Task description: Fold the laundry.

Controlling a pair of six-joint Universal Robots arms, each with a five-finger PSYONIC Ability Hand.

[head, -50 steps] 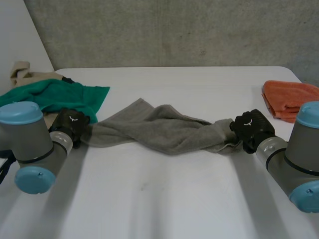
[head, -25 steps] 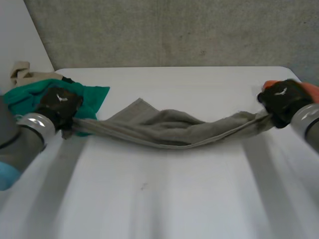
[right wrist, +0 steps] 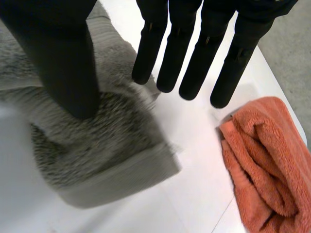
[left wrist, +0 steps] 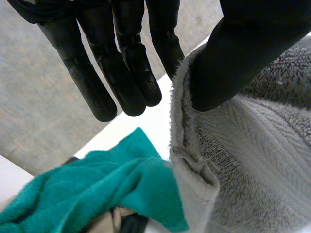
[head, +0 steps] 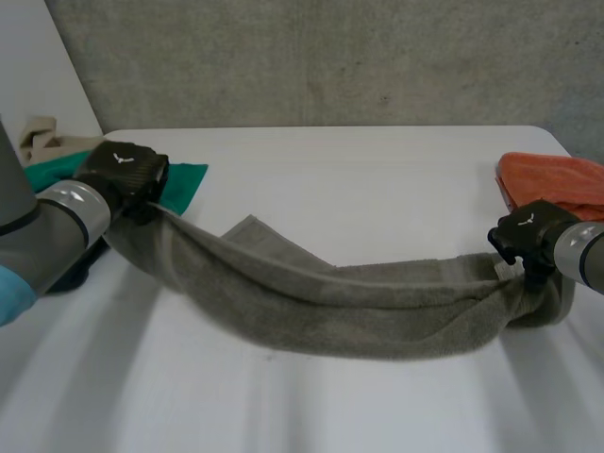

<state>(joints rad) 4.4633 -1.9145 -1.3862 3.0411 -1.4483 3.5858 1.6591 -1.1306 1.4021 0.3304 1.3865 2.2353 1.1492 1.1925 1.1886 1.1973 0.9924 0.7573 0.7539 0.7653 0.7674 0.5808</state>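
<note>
Surface: white table (head: pixel 377 179) before a grey concrete wall (head: pixel 330 57).
Task item: long grey terry towel (head: pixel 359 311), strung between both hands, bunched lengthwise, middle sagging low; contact with the table unclear.
Left hand (head: pixel 123 175): raised at the towel's left end, pinching the hemmed edge between thumb and straight fingers, just over a crumpled teal terry cloth (left wrist: pixel 97 189).
Right hand (head: pixel 528 231): lower, at the opposite end, thumb pressing the towel against straight fingers; orange terry towel (right wrist: pixel 262 165) just beside.
Done, by the look of it: both ends gripped, towel lifted for spreading; orange towel apparently folded already.
Left: no fold in the grey towel yet; flattening and folding to come, then likely the teal cloth and a beige cloth (head: pixel 38 132) behind it.
</note>
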